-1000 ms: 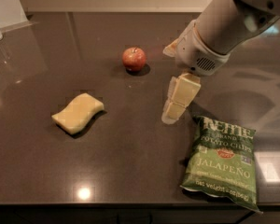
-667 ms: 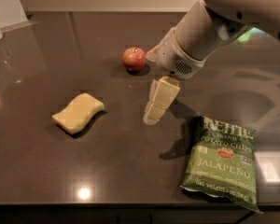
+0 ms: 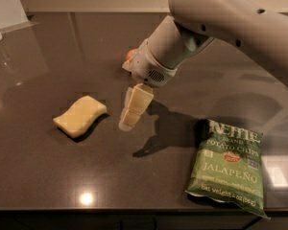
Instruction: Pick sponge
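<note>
Now closing in: gripper (image 3: 126, 124) hangs just right of the sponge (image 3: 80, 116), not touching it.
Over the last second the arm has swung left across the dark countertop (image 3: 43, 181), away from the chip bag (image 3: 229, 166), and it now hides most of the apple (image 3: 130, 54). The sponge lies flat, left of centre, unmoved. The gripper is set wide. Judgement: the approach is nearly done, with a small shift left and a descent likely remaining before any grasp.
</note>
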Robot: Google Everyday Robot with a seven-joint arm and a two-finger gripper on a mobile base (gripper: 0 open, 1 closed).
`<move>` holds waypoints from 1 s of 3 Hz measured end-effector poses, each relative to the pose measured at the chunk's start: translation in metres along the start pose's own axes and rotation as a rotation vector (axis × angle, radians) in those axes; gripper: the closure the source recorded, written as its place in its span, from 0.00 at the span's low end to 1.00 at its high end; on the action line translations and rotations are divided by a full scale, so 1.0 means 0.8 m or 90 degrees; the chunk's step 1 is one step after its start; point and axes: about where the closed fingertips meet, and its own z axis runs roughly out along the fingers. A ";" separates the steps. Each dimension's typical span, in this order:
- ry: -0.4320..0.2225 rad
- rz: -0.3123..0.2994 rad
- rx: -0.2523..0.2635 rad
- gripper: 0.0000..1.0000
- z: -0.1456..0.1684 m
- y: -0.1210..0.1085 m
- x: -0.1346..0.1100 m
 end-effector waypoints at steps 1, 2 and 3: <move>-0.015 -0.003 -0.005 0.00 0.027 -0.006 -0.017; -0.024 -0.003 -0.001 0.00 0.050 -0.010 -0.028; -0.028 0.001 -0.003 0.00 0.070 -0.012 -0.034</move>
